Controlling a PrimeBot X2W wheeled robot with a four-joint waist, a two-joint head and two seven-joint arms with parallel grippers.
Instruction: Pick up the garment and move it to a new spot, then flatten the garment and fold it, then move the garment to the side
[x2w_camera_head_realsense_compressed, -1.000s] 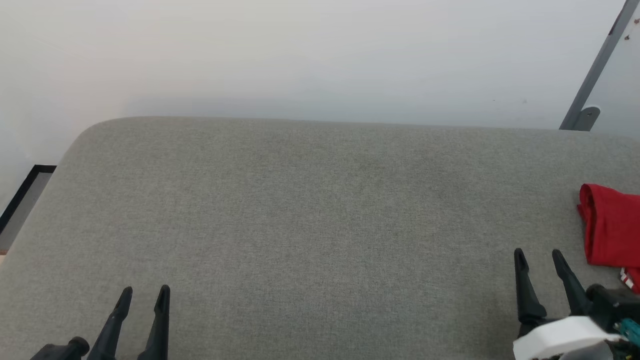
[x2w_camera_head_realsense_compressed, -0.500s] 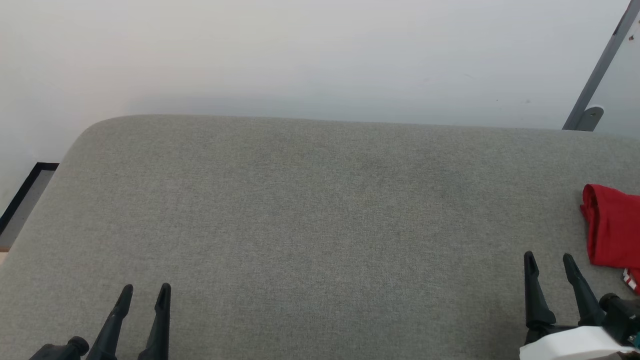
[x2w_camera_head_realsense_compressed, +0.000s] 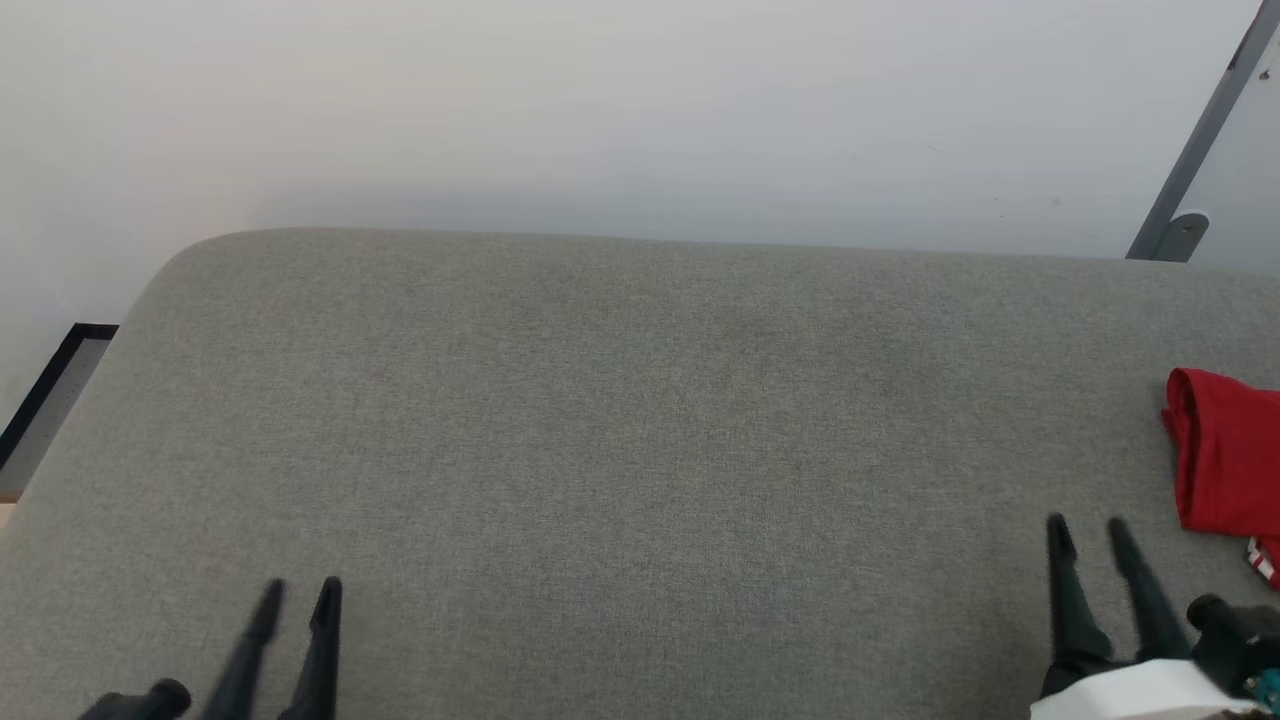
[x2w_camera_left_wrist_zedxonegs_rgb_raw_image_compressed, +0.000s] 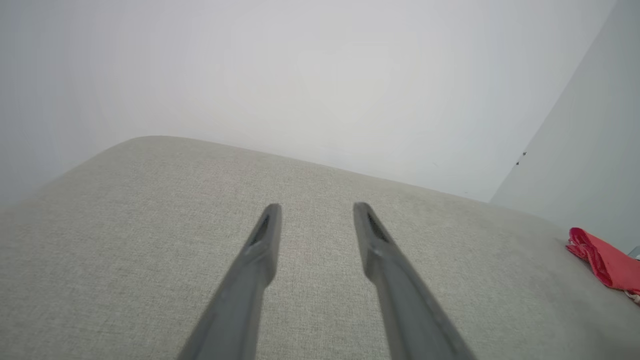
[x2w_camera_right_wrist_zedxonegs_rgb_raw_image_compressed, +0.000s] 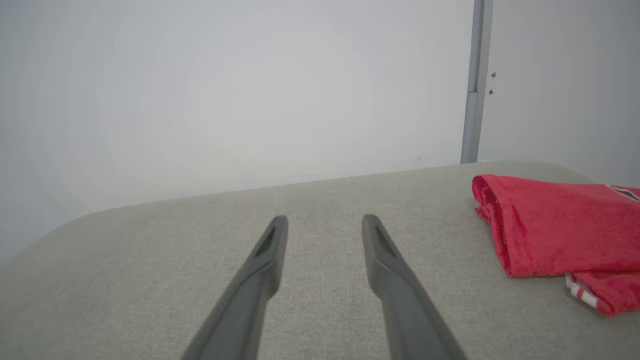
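Observation:
The red garment (x2w_camera_head_realsense_compressed: 1225, 455) lies folded at the far right of the grey cushioned surface (x2w_camera_head_realsense_compressed: 620, 400), partly cut off by the head view's edge; a bit of white-and-red striped trim peeks from under it (x2w_camera_right_wrist_zedxonegs_rgb_raw_image_compressed: 580, 292). It also shows in the left wrist view as a red garment (x2w_camera_left_wrist_zedxonegs_rgb_raw_image_compressed: 602, 260) at the far right. My right gripper (x2w_camera_head_realsense_compressed: 1088, 528) stands open just left of the garment, apart from it, with nothing between its fingers (x2w_camera_right_wrist_zedxonegs_rgb_raw_image_compressed: 272, 245). My left gripper (x2w_camera_head_realsense_compressed: 300, 592) is open at the lower left, far from the garment, holding nothing.
A pale wall rises behind the surface. A grey metal post (x2w_camera_head_realsense_compressed: 1195, 140) with a foot bracket stands at the back right. A dark-framed strip of floor (x2w_camera_head_realsense_compressed: 55, 385) shows past the surface's left edge. The wide middle of the surface is bare fabric.
Both grippers have narrowed their gaps slightly and look blurred from motion. The right gripper has drawn a little down and right. The garment has not moved.

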